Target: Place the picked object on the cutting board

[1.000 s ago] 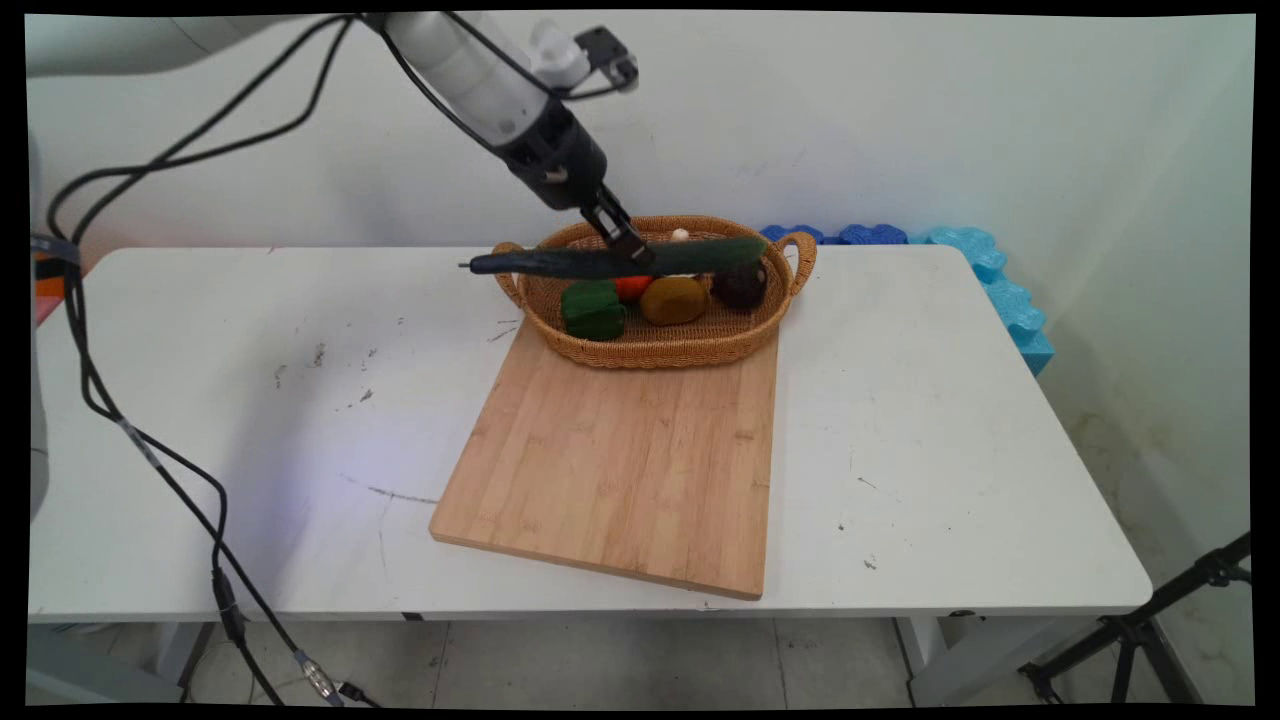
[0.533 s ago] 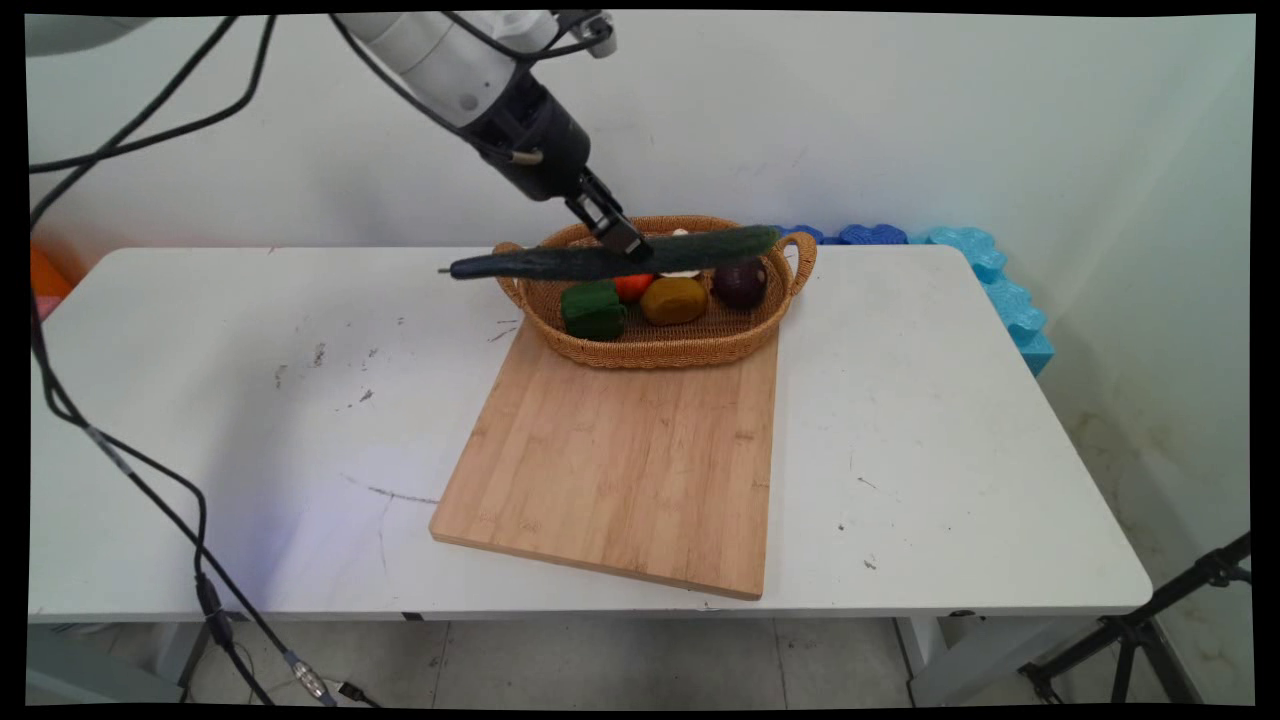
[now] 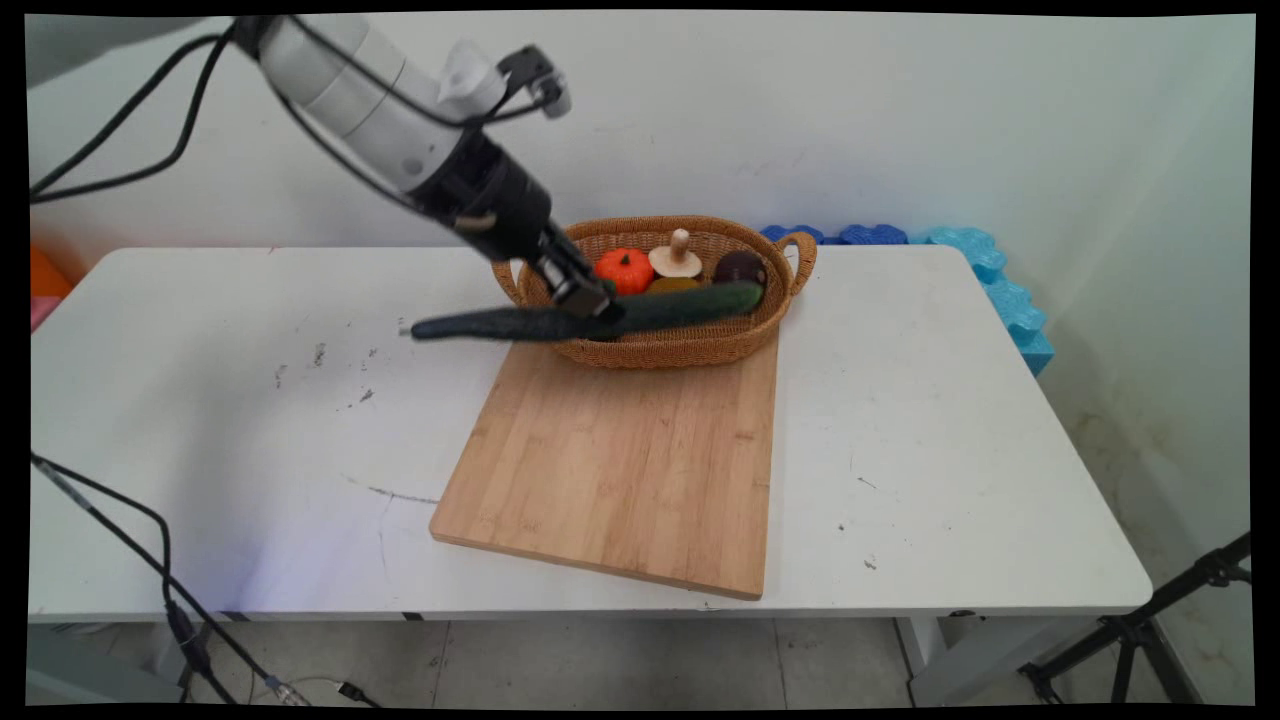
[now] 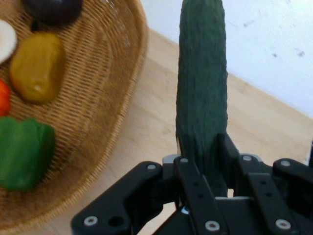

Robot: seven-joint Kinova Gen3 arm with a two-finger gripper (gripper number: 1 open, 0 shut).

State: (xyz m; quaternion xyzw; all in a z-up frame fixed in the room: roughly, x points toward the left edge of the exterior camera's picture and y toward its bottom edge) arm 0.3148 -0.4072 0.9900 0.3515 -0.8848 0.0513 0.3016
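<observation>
Your gripper (image 3: 590, 305) is holding a long dark green cucumber (image 3: 590, 318) near its middle, with the fingers (image 4: 193, 183) closing narrowly on both sides of it. In the main view the cucumber is lying almost level in the air, in front of the near wall of the woven basket (image 3: 660, 350) and above the far edge of the wooden cutting board (image 3: 620, 460). One end is pointing left over the white bench (image 3: 250, 420), and the other end is reaching toward the basket's right handle.

In the hand view the cucumber (image 4: 201, 88) is rising straight up between the fingers, with the cutting board (image 4: 146, 127) under it and the basket's rim (image 4: 132, 83) to the left.

Inside the basket you are seeing an orange mini pumpkin (image 3: 624, 270), a mushroom (image 3: 676, 258) standing with its stem up, a dark purple round thing (image 3: 740, 266), which is perhaps an onion, a yellow-brown piece like a potato (image 4: 38, 66) and a green bell pepper (image 4: 23, 152).

Blue foam pieces (image 3: 990, 280) are lying by the wall at the bench's far right corner.
</observation>
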